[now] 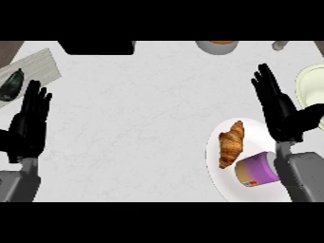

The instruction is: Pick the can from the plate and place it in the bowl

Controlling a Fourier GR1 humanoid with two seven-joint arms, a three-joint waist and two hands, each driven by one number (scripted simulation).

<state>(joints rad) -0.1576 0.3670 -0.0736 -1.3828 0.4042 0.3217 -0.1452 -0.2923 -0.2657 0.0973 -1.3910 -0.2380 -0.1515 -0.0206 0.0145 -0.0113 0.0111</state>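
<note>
A purple can [256, 170] with a tan end lies on its side on the white plate [220, 178] at the lower right, next to a croissant [231, 143]. The pale yellow-green bowl [319, 88] sits at the right edge, partly cut off. My right hand [279, 109] is open with straight fingers, above the plate's far rim and just left of the bowl; its thumb reaches toward the bowl. Its forearm covers the can's right side. My left hand [25, 124] is open at the left, fingers up, resting.
A wooden board [31, 66] at the upper left carries a dark avocado-like item [11, 85]. A black object [96, 46] sits at the top edge, a white cup with orange content [218, 45] and a small grey shaker [280, 45] further right.
</note>
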